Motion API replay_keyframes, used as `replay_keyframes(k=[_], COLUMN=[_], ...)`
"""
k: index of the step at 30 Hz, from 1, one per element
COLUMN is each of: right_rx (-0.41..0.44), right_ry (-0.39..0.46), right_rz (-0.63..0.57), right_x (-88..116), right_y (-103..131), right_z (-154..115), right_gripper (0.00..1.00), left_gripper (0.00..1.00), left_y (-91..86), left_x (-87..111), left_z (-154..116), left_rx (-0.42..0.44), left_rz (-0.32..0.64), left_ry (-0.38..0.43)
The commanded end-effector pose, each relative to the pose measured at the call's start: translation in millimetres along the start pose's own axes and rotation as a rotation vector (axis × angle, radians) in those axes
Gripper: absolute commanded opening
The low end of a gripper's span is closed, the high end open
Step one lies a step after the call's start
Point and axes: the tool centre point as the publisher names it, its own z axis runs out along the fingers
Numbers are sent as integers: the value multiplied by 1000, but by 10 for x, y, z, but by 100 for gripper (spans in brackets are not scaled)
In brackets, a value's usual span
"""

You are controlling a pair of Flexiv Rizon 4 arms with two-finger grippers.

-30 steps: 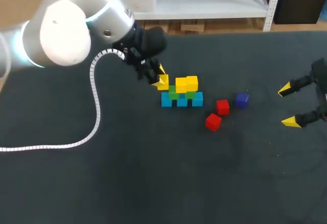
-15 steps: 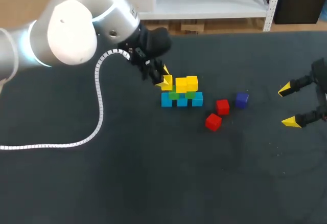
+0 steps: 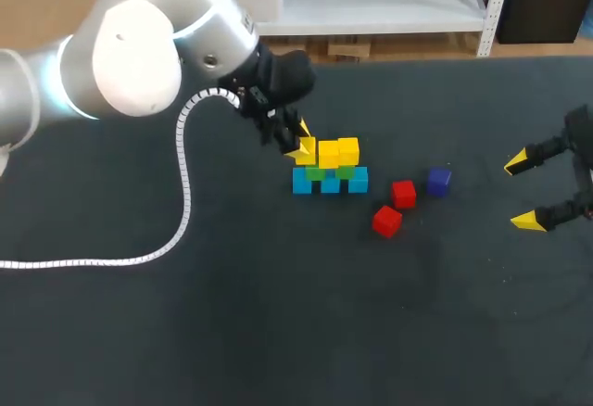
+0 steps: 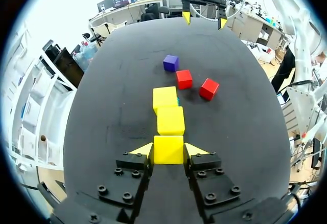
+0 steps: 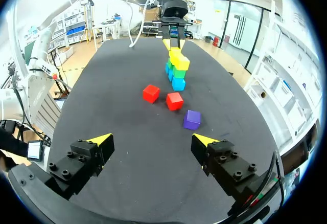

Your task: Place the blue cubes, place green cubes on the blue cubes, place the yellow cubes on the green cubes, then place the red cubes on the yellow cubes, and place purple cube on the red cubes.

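Note:
My left gripper [image 4: 168, 151] is shut on a yellow cube [image 4: 168, 143], held at the left end of the stack [image 3: 330, 172] in line with two yellow cubes [image 4: 170, 120] that sit on top. In the head view the stack has blue cubes [image 3: 358, 181] at the bottom, green cubes [image 3: 345, 171] above them and yellow cubes [image 3: 339, 152] on top, with the left gripper [image 3: 301, 149] against its left end. Two red cubes [image 3: 403, 193] [image 3: 386, 221] and a purple cube [image 3: 439, 180] lie to the stack's right. My right gripper [image 3: 523, 191] stands open at the far right, holding nothing.
From the right wrist the purple cube [image 5: 192, 119] and both red cubes [image 5: 174, 101] lie ahead of the right gripper [image 5: 153, 141], with the stack [image 5: 176, 71] beyond them. A white coiled cable [image 3: 181, 193] trails over the dark mat at the left.
My left gripper has shifted slightly to the right with the yellow cube, closer to the stack's top row. The right arm has kept still.

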Motion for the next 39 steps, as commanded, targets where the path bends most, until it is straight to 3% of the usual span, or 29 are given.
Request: replay_keyframes(k=[1, 39], right_rx=[-1, -1], right_ry=[-2, -2], right_rz=[-1, -1], right_x=[3, 3], right_y=[-7, -7], right_z=[10, 10], right_gripper=[100, 100], left_gripper=[0, 0], left_y=[21, 34], left_x=[-4, -22], left_z=[13, 58], left_rx=[6, 24], left_rz=[0, 2], left_ry=[4, 5])
